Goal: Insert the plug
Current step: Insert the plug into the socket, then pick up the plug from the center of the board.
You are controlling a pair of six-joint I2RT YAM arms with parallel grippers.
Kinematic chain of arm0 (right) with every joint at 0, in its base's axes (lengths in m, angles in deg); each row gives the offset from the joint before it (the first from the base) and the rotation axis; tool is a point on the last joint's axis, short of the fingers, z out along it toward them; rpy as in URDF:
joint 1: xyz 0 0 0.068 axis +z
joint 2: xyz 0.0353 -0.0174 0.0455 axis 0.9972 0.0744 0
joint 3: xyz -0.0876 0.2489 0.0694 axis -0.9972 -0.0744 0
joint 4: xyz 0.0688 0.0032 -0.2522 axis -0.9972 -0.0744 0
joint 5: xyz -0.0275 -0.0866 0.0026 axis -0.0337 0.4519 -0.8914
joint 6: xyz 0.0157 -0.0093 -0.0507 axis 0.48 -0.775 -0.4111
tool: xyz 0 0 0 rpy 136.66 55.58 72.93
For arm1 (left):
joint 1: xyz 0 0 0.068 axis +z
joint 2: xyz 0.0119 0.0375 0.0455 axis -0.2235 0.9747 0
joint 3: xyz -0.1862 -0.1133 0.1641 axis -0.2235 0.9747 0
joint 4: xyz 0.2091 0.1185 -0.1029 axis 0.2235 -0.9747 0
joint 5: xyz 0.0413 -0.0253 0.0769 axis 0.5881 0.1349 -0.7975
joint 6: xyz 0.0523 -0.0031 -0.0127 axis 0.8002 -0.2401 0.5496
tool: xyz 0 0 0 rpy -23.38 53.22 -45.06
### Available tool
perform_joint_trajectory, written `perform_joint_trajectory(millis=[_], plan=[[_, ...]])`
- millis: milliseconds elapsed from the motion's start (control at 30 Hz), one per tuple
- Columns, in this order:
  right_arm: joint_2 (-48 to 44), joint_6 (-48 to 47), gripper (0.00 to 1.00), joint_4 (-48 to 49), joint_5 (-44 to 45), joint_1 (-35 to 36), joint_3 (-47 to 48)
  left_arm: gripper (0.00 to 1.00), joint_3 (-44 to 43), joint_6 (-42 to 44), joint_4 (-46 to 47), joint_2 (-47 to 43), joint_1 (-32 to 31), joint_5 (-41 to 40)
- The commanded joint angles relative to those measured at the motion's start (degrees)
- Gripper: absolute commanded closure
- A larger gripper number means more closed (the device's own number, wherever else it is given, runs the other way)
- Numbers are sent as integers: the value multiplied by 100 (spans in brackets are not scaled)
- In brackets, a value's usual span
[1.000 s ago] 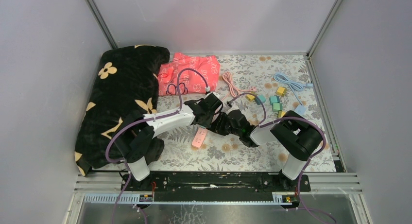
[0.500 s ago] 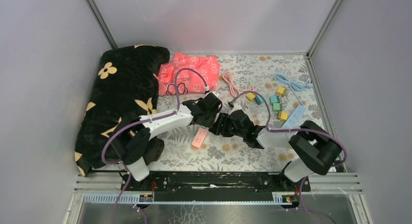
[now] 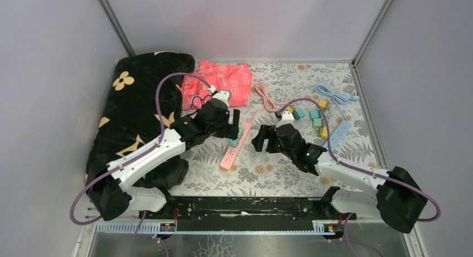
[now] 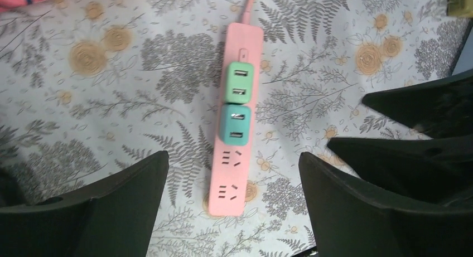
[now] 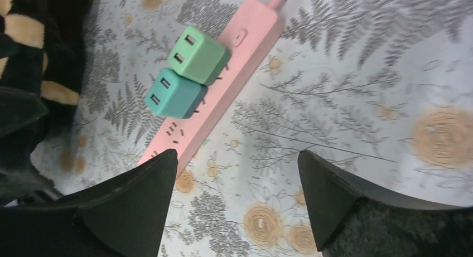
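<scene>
A pink power strip (image 4: pixel 233 173) lies flat on the flowered table cover, also seen from above (image 3: pixel 228 155). Two cube plugs sit side by side in its sockets: a light green plug (image 4: pixel 241 83) nearer the cord end and a teal plug (image 4: pixel 234 125) beside it. Two sockets at the free end are bare. My left gripper (image 4: pixel 234 158) hovers open above the strip, touching nothing. My right gripper (image 5: pixel 237 154) is open too, just right of the strip, with both plugs (image 5: pixel 188 73) ahead of it. From above, the left gripper (image 3: pixel 233 130) partly covers the plugs.
A black flowered blanket (image 3: pixel 139 106) fills the left side and a red cloth (image 3: pixel 218 83) lies behind. The strip's pink cable (image 3: pixel 266 98), a blue cable (image 3: pixel 333 94), several loose coloured cube plugs (image 3: pixel 315 115) and a light blue strip (image 3: pixel 339 133) lie at the back right.
Both grippers have gone from shut to open and have drawn apart from each other. The left arm rose and the right one pulled back to the right. The plugs stay in the strip.
</scene>
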Motion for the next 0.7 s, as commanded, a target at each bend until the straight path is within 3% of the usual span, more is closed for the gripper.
perform_joint_trajectory(millis=[0, 100, 367, 500, 667], plan=[[-531, -472, 10, -1074, 1124, 33, 448, 5, 335, 12, -291, -624, 280, -76], [-846, -538, 1, -1510, 1665, 33, 562, 1, 459, 63, -470, -1058, 428, -130], [-785, -875, 1, -2681, 2506, -137, 1270, 0, 510, 469, -721, -1899, 601, -622], [-309, -783, 1, -3477, 2419, -811, 1812, 0, 207, 844, -638, -1983, 620, -1087], [-250, -871, 1, -3199, 2096, -1675, 1813, 0, 20, 1330, -320, -1922, 630, -1418]])
